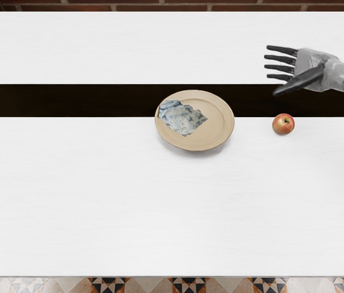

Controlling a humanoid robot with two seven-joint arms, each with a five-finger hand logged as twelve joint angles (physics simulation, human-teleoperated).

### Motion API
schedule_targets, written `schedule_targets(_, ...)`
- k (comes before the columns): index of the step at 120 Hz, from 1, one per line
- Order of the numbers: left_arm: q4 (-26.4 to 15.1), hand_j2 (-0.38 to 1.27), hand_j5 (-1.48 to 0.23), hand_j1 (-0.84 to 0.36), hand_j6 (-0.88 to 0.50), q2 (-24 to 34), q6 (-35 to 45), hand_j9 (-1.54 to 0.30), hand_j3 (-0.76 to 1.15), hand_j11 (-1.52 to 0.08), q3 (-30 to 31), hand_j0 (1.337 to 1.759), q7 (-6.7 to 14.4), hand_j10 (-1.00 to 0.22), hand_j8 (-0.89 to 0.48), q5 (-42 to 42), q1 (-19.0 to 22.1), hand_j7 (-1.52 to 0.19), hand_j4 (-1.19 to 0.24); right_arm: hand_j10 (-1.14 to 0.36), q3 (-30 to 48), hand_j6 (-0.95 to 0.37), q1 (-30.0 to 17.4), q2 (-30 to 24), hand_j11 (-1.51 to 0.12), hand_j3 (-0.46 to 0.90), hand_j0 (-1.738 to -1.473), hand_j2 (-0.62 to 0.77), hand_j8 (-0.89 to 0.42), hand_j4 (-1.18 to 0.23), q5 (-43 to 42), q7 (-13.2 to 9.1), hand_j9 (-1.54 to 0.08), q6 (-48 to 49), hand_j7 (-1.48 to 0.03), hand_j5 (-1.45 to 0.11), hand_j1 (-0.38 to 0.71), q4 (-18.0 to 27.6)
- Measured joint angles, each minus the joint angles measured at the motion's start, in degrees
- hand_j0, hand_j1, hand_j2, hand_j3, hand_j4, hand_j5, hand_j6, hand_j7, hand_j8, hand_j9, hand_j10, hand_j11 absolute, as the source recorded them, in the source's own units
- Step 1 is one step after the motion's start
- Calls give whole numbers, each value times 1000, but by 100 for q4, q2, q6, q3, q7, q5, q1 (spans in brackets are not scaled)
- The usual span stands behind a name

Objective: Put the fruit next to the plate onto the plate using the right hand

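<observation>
A small red and yellow apple [283, 124] rests on the white table, to the right of a round tan plate [216, 122] that carries a blue-grey patterned patch. My right hand [280, 72] comes in from the right edge and hovers above and behind the apple, apart from it. Its dark fingers [280, 60] are spread and point left, holding nothing. The left arm does not show.
A dark gap [68, 100] runs across the scene between the near white table [160, 201] and a second white surface [129, 46] behind it; the plate overlaps its edge. A brick wall lines the top, patterned floor tiles the bottom.
</observation>
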Motion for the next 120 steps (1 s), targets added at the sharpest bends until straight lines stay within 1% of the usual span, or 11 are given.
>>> schedule_targets(23,0,49,-318,56,-246,0,0,-318,0,-318,0,1658,0,-245,-246,0,0,-318,-245,-39,15,-39,50,65,-52,0,-1658,-7,-39,-39,-153,-7,-52,0,-52,-52,-302,3)
schedule_targets(36,0,49,-318,56,-246,0,0,-318,0,-318,0,1658,0,-245,-246,0,0,-318,-245,-39,-14,-39,318,-33,-52,0,-1658,-7,-39,-40,-947,-17,-52,0,-52,-52,-302,29)
schedule_targets(40,0,49,-318,56,-246,0,0,-318,0,-318,0,1658,0,-245,-246,0,0,-318,-245,-39,-22,-39,428,-125,-52,0,-1658,-7,-39,-40,-1204,-19,-52,0,-52,-52,-302,148)
schedule_targets(46,0,49,-318,56,-246,0,0,-318,0,-318,0,1658,0,-245,-246,0,0,-318,-246,-39,-151,-39,630,-379,-52,0,-1658,-7,-39,-40,-1564,-36,-52,0,-52,-52,-302,602)
schedule_targets(62,0,49,-318,56,-246,0,0,-318,0,-318,0,1658,0,-245,-246,-1,0,-318,-245,-40,-714,-41,1115,-1168,-52,0,-1658,-7,-40,-41,-2213,-724,-52,0,-52,-52,-302,2160)
schedule_targets(70,0,49,-318,56,-246,0,0,-318,0,-318,0,1658,0,-245,-246,-1,0,-318,-245,-41,-893,-42,1210,-1503,-52,0,-1658,-7,-41,-41,-2562,-1179,-52,-166,-52,-52,-302,2850)
schedule_targets(77,0,49,-318,56,-246,0,0,-318,0,-318,0,1658,0,-245,-246,-1,0,-318,-245,-42,-984,-43,1254,-1718,-52,0,-1658,-7,-42,-42,-2793,-1673,-53,-551,-52,-53,-302,3377)
schedule_targets(84,0,49,-318,56,-246,0,0,-318,0,-318,0,1658,0,-245,-246,0,0,-318,-245,-43,-1047,-44,1277,-1849,-53,0,-1658,-7,-43,-43,-2970,-1989,-53,-1121,-53,-53,-301,3783)
schedule_targets(91,0,49,-318,56,-246,0,0,-318,0,-318,0,1658,0,-245,-246,0,0,-318,-245,-43,-1086,-45,1262,-1895,-53,0,-1658,-7,-44,-44,-3112,-2170,-53,-1740,-53,-54,-301,4067)
schedule_targets(102,0,49,-318,56,-246,0,0,-318,0,-318,0,1658,0,-245,-246,0,0,-318,-245,-44,-1298,-46,1246,-1758,-54,0,-1658,-7,-45,-45,-3229,-2339,-54,-2659,-54,-54,-301,4323)
schedule_targets(120,0,49,-318,56,-246,0,0,-318,0,-318,0,1658,0,-245,-246,0,0,-318,-245,-45,-1629,-47,1268,-1317,-54,0,-1658,-7,-46,-45,-3433,-2462,-54,-3856,-54,-54,-301,4441)
